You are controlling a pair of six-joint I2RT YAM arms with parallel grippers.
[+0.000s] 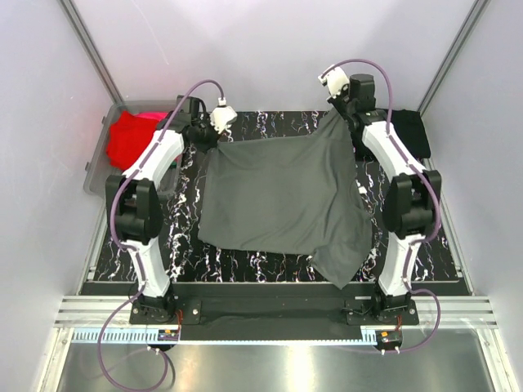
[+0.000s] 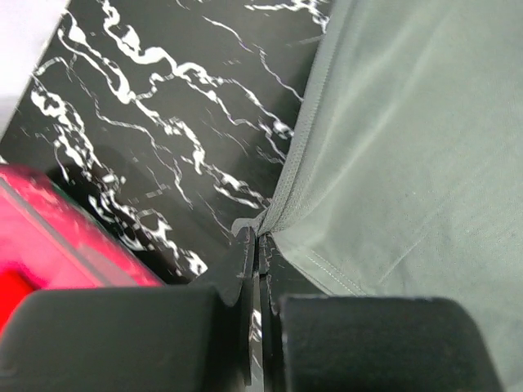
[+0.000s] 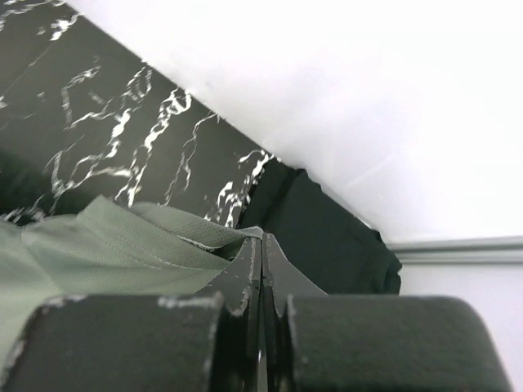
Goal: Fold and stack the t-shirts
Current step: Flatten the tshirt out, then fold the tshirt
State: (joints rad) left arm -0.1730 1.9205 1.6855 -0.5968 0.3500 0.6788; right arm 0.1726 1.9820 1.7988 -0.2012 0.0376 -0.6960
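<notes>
A dark grey t-shirt [image 1: 282, 196] hangs spread between both arms over the black marbled table [image 1: 180, 253]. My left gripper [image 1: 204, 135] is shut on its far left corner; the pinched hem [image 2: 263, 222] shows at the fingertips of the left gripper [image 2: 256, 237]. My right gripper [image 1: 339, 114] is shut on the far right corner, the cloth [image 3: 163, 237] bunched at the tips of the right gripper [image 3: 261, 241]. The shirt's near right part droops toward the table's front edge. A black t-shirt [image 1: 411, 133] lies at the far right, also seen as a dark shape [image 3: 319, 237].
A clear bin [image 1: 102, 167] at the far left holds red cloth [image 1: 131, 139] and a bit of pink; its red side [image 2: 65, 245] is close to my left gripper. White walls enclose the table on the back and sides.
</notes>
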